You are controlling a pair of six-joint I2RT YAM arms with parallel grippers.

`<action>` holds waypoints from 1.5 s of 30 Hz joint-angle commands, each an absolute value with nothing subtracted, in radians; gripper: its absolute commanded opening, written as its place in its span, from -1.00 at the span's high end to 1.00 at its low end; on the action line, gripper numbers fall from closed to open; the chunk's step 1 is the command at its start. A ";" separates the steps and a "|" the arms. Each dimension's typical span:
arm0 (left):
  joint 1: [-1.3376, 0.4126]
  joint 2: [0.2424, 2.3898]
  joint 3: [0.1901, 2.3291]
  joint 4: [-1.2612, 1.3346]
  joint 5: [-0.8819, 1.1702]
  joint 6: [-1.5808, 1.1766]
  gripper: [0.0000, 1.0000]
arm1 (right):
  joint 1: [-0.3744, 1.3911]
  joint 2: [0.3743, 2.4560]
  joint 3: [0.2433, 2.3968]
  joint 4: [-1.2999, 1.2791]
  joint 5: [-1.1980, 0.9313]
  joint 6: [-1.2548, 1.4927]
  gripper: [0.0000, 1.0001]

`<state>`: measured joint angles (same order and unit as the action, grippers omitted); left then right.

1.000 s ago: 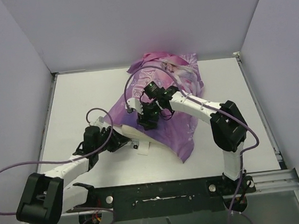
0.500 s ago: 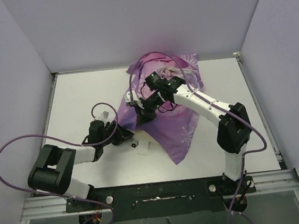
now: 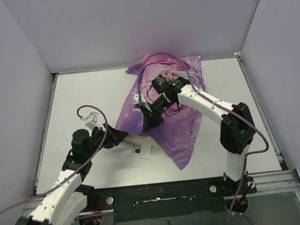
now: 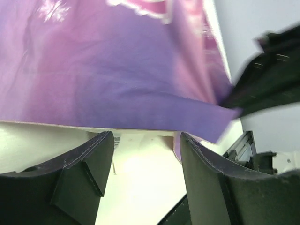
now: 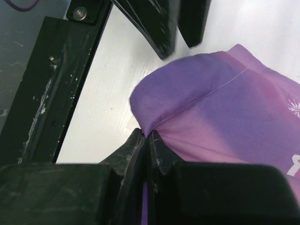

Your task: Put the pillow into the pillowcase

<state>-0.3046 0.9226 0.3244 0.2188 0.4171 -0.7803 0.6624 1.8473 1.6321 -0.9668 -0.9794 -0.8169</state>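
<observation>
Purple hem is pinched tight in the right gripper. Its jaws are fully closed on a corner fold of the pillowcase, and the seam line runs straight out from the nip. From my wrist view that corner is lifted well off the white table, with the black base rail off to the side.

The left gripper is spread, with a clear gap between the two dark fingers and nothing clamped. Past that gap I see the cream pillow, just beneath the pillowcase's loose edge, which hangs across the top of that view. I can't tell whether the finger pads touch the pillow.

In the top view the two grippers sit near each other at the near-left edge of the pillowcase, left one low and to the left, right one reaching in from the far right. The pillowcase lies mid-table, bunched up against the back wall at its far end and trailing to a point toward the near right. Print side is up, with pale lettering and a figure partly showing.

The pillow is mostly covered by the fabric. Only a cream strip shows at the near-left opening, by the left fingers. A small white tag lies on the table just beside that edge.
</observation>
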 commanded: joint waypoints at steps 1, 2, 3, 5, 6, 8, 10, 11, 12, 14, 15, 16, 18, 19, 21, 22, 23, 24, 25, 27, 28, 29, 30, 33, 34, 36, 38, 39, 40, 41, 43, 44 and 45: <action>-0.298 0.587 0.334 -0.103 0.426 -0.686 -0.14 | 0.676 1.801 1.616 -1.026 -1.096 -0.834 1.00; -0.299 0.513 0.337 -0.118 0.417 -0.675 -0.17 | 0.677 1.804 1.613 -1.030 -1.105 -0.833 1.00; -0.300 0.450 0.338 -0.115 0.410 -0.663 -0.23 | 0.676 1.807 1.608 -1.030 -1.114 -0.832 1.00; -0.301 0.367 0.345 -0.077 0.391 -0.621 -0.35 | 0.676 1.809 1.594 -1.020 -1.127 -0.819 1.00; -0.302 0.356 0.356 -0.056 0.388 -0.585 -0.40 | 0.675 1.808 1.586 -1.015 -1.130 -0.812 0.97; -0.304 0.405 0.396 -0.015 0.407 -0.500 -0.48 | 0.674 1.810 1.575 -1.013 -1.138 -0.802 0.85; -0.314 0.523 0.453 0.012 0.448 -0.428 -0.50 | 0.668 1.810 1.573 -1.015 -1.148 -0.786 0.66; -0.324 0.588 0.490 0.013 0.471 -0.387 -0.50 | 0.661 1.809 1.574 -1.017 -1.157 -0.777 0.58; -0.344 0.657 0.525 0.002 0.483 -0.346 -0.52 | 0.649 1.806 1.579 -1.020 -1.170 -0.770 0.50; -0.416 0.774 0.599 -0.039 0.465 -0.218 -0.53 | 0.619 1.794 1.592 -1.041 -1.194 -0.780 0.37; -0.464 0.823 0.627 -0.058 0.445 -0.143 -0.54 | 0.600 1.786 1.601 -1.063 -1.206 -0.802 0.31; -0.504 0.865 0.651 -0.070 0.429 -0.037 -0.55 | 0.579 1.778 1.611 -1.087 -1.218 -0.823 0.26; -0.577 0.950 0.690 -0.084 0.426 0.093 -0.57 | 0.529 1.762 1.628 -1.142 -1.243 -0.876 0.17; -0.605 0.992 0.713 -0.091 0.440 0.160 -0.57 | 0.503 1.753 1.629 -1.158 -1.249 -0.886 0.15; -0.655 1.075 0.760 -0.115 0.440 0.257 -0.57 | 0.449 1.736 1.617 -1.175 -1.259 -0.896 0.10; -0.674 1.117 0.778 -0.126 0.427 0.293 -0.57 | 0.421 1.727 1.606 -1.177 -1.265 -0.900 0.09; -0.689 1.152 0.815 -0.138 0.415 0.319 -0.57 | 0.395 1.720 1.593 -1.177 -1.266 -0.902 0.08; -0.699 1.189 0.840 -0.148 0.407 0.345 -0.57 | 0.373 1.713 1.578 -1.178 -1.266 -0.905 0.08; -0.711 1.220 0.862 -0.154 0.400 0.368 -0.57 | 0.346 1.707 1.564 -1.178 -1.263 -0.909 0.08; -0.732 1.271 0.900 -0.163 0.373 0.409 -0.58 | 0.315 1.694 1.534 -1.176 -1.255 -0.913 0.07; -0.752 1.295 0.937 -0.188 0.350 0.440 -0.58 | 0.302 1.689 1.520 -1.174 -1.255 -0.914 0.07; -0.773 1.322 0.971 -0.215 0.309 0.473 -0.58 | 0.293 1.684 1.508 -1.174 -1.256 -0.914 0.07; -0.795 1.353 1.000 -0.240 0.275 0.498 -0.58 | 0.284 1.680 1.496 -1.173 -1.257 -0.915 0.07; -0.822 1.444 1.068 -0.297 0.230 0.529 -0.57 | 0.268 1.672 1.471 -1.170 -1.265 -0.916 0.06; -0.826 1.472 1.079 -0.313 0.230 0.532 -0.56 | 0.263 1.672 1.470 -1.169 -1.266 -0.917 0.06; -0.834 1.524 1.096 -0.358 0.242 0.533 -0.47 | 0.252 1.671 1.470 -1.171 -1.266 -0.921 0.06; -0.841 1.557 1.109 -0.393 0.262 0.535 -0.27 | 0.237 1.671 1.469 -1.179 -1.268 -0.932 0.06; -0.842 1.566 1.113 -0.406 0.275 0.525 -0.12 | 0.229 1.671 1.467 -1.183 -1.267 -0.936 0.06; -0.842 1.573 1.114 -0.413 0.289 0.519 0.05 | 0.223 1.671 1.464 -1.186 -1.267 -0.939 0.06; -0.842 1.578 1.114 -0.417 0.303 0.514 0.26 | 0.216 1.671 1.462 -1.191 -1.267 -0.946 0.05; -0.841 1.583 1.123 -0.426 0.331 0.506 0.81 | 0.204 1.672 1.463 -1.221 -1.266 -0.977 0.05; -0.842 1.583 1.137 -0.432 0.341 0.491 1.00 | 0.197 1.674 1.469 -1.245 -1.263 -1.002 0.05; -0.838 1.577 1.152 -0.431 0.346 0.461 1.00 | 0.189 1.677 1.478 -1.290 -1.261 -1.031 0.05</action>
<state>-0.8360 1.5726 1.0752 -0.3828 0.2779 0.5037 0.2142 1.7107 1.4673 -1.1893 -1.2163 -0.9363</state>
